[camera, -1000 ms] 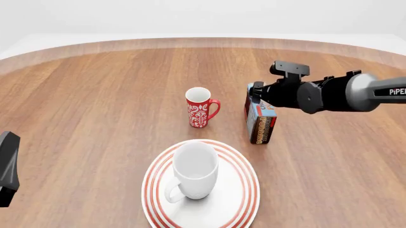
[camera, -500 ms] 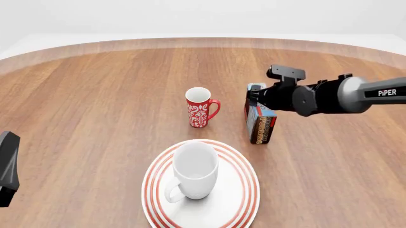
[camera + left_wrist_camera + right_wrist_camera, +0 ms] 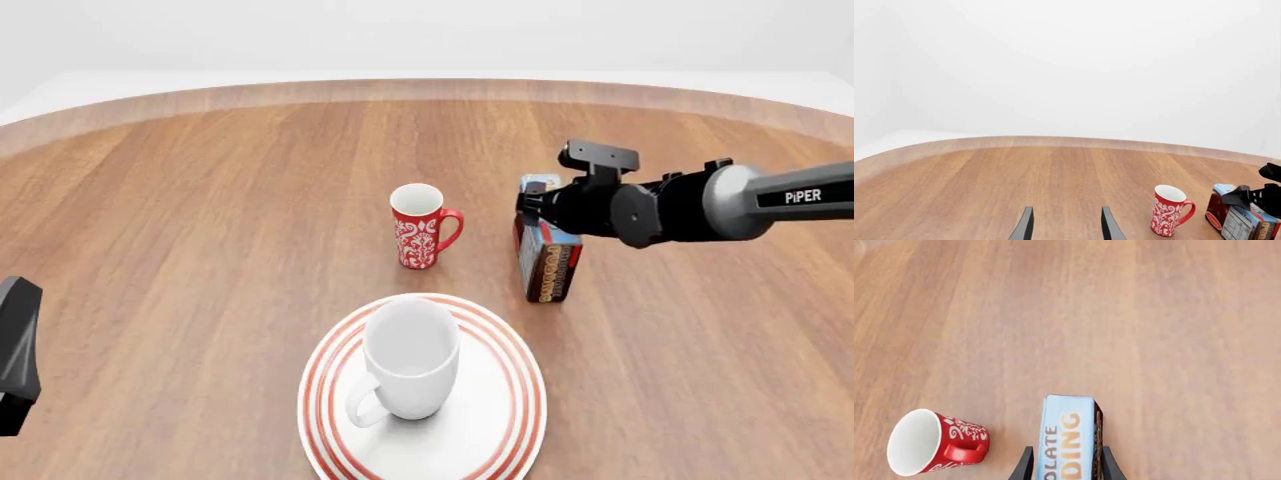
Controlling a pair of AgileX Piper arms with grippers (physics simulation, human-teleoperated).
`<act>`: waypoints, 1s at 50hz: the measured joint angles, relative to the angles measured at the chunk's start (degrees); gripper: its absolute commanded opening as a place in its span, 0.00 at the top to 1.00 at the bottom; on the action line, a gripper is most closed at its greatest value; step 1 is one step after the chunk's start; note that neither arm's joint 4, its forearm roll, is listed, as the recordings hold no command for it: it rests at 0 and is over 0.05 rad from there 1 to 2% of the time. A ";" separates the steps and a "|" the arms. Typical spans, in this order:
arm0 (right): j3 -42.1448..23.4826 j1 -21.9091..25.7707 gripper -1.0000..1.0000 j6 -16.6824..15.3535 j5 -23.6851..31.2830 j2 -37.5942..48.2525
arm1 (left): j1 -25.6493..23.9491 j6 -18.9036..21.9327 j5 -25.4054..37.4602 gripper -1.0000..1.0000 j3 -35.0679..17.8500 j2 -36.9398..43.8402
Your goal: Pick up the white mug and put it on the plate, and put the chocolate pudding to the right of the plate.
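Front view: mug is sitting upright on the plate, handle toward the camera-left. Red mug is standing behind the plate. Pudding is standing upright on the table, right of the red mug and behind the plate's right edge. Right gripper is reaching over the pudding top; in the right wrist view its fingers are straddling the box, contact not resolvable. Left gripper is sitting well apart at the near left, fingers spread, holding nothing.
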 measured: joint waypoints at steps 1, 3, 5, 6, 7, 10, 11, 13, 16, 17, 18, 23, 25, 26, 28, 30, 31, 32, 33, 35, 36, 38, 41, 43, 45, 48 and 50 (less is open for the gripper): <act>0.03 -0.02 1.00 0.04 -0.03 -0.02 | -0.01 0.00 0.00 0.00 0.00 0.00; 0.00 -0.12 1.00 -0.11 -0.11 -0.21 | -0.02 0.00 0.00 0.00 0.00 0.00; 0.11 -0.24 1.00 -0.38 -0.12 -0.33 | -0.03 0.00 0.00 0.00 0.01 0.00; 0.17 -0.27 1.00 -0.49 -0.13 -0.41 | -0.04 0.00 0.00 0.00 0.01 0.00; 0.27 -0.33 1.00 -0.62 -0.13 -0.52 | -0.04 -0.01 0.00 0.00 0.01 0.00; 0.67 -0.46 1.00 -0.99 -0.11 -0.82 | -0.05 -0.02 -0.01 0.00 0.01 0.00; 0.83 -0.49 1.00 -1.12 -0.09 -0.94 | -0.05 -0.02 -0.01 0.00 0.01 0.00; 1.16 -0.55 1.00 -1.36 -0.03 -1.24 | -0.04 -0.03 -0.02 0.00 0.00 0.00; 1.57 -0.63 1.00 -1.67 0.08 -1.78 | -0.05 -0.04 -0.03 0.00 0.00 0.00; 1.68 -0.64 1.00 -1.75 0.13 -1.98 | -0.06 -0.04 -0.03 0.00 0.01 0.00; 1.78 -0.65 1.00 -1.82 0.21 -2.23 | -0.06 -0.05 -0.04 0.00 0.01 0.00; 2.19 -0.63 1.00 -2.03 0.85 -3.89 | -0.07 -0.10 -0.06 0.00 0.03 0.00; 2.34 -0.62 1.00 -2.10 1.20 -4.74 | -0.08 -0.11 -0.08 0.00 0.03 0.00; 2.41 -0.62 1.00 -2.13 1.40 -5.22 | -0.08 -0.13 -0.09 0.00 0.04 0.00; 2.62 -0.67 1.00 -2.20 1.95 -6.53 | -0.10 -0.14 -0.11 0.00 0.04 0.00; 2.80 -0.73 1.00 -2.26 2.48 -7.84 | -0.11 -0.15 -0.13 0.00 0.04 0.00; 2.92 -0.77 1.00 -2.30 2.79 -8.55 | -0.12 -0.15 -0.14 0.00 0.04 0.00; 3.04 -0.81 1.00 -2.35 3.11 -9.31 | -0.13 -0.15 -0.15 0.00 0.04 0.00; 3.18 -0.85 1.00 -2.41 3.44 -10.08 | -0.14 -0.14 -0.15 0.00 0.04 0.00; 3.47 -0.95 1.00 -2.49 4.09 -11.62 | -0.15 -0.14 -0.16 0.00 0.03 0.00; 3.62 -1.00 1.00 -2.53 4.41 -12.38 | -0.15 -0.13 -0.16 0.00 0.03 0.00; 3.93 -1.14 1.00 -2.60 5.11 -13.99 | -0.17 -0.10 -0.16 0.00 0.02 0.00; 4.46 -1.45 1.00 -2.72 6.17 -16.40 | -0.20 -0.06 -0.15 0.00 0.01 0.00; 4.85 -1.71 1.00 -2.85 6.86 -17.98 | -0.21 -0.04 -0.15 0.00 -0.01 0.00; 5.28 -2.02 1.00 -3.00 7.56 -19.57 | -0.22 -0.02 -0.14 0.00 -0.03 0.00; 5.93 -2.50 1.00 -3.23 8.58 -21.79 | -0.23 0.02 -0.13 0.00 -0.06 0.00; 6.43 -2.86 1.00 -3.39 9.26 -23.31 | -0.24 0.04 -0.12 0.00 -0.07 0.00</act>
